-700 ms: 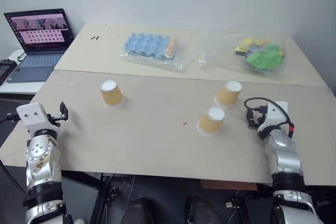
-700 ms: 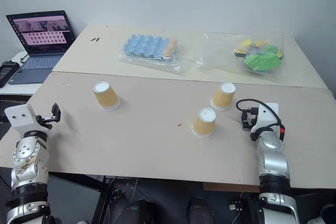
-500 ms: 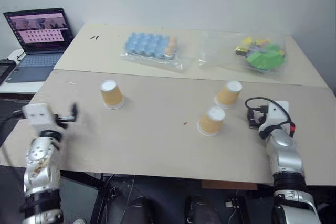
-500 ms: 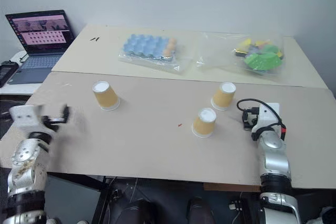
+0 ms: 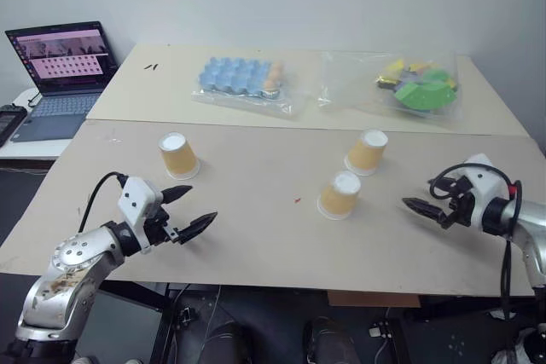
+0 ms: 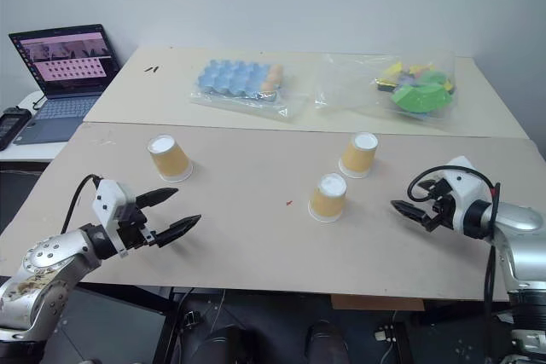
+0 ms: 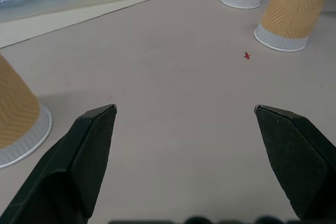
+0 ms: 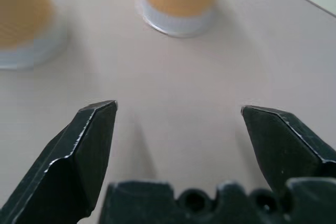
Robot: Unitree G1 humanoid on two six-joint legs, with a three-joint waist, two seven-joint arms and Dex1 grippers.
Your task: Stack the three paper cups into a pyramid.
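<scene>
Two pale tables are being seen pushed together, the near table (image 5: 256,245) carrying the task's things and the far table (image 5: 171,83) carrying clutter. At the far left, an open laptop (image 5: 58,74) is being shown on a separate surface beside the far table. On the far table, a clear bag of green and yellow pieces (image 5: 418,91) is lying toward the right, and a blue tray in clear wrapping (image 5: 243,78) is lying near the middle. The left gripper (image 5: 189,210) is being held over the near table's front left part with its two black fingers spread wide and nothing between them. The right gripper (image 5: 420,207) is being held over the front right part, likewise spread wide and empty, pointing toward the cups. The three paper cups are all standing upside down on the near table, none stacked: the left cup (image 5: 178,156) is standing alone, well apart from the others, just beyond the left gripper; the far right cup (image 5: 367,151) and the near right cup (image 5: 339,195) are standing near each other but apart, the near one lying closest to the right gripper. A tiny red speck (image 5: 298,200) is lying on the table between the left cup and the near right cup.
</scene>
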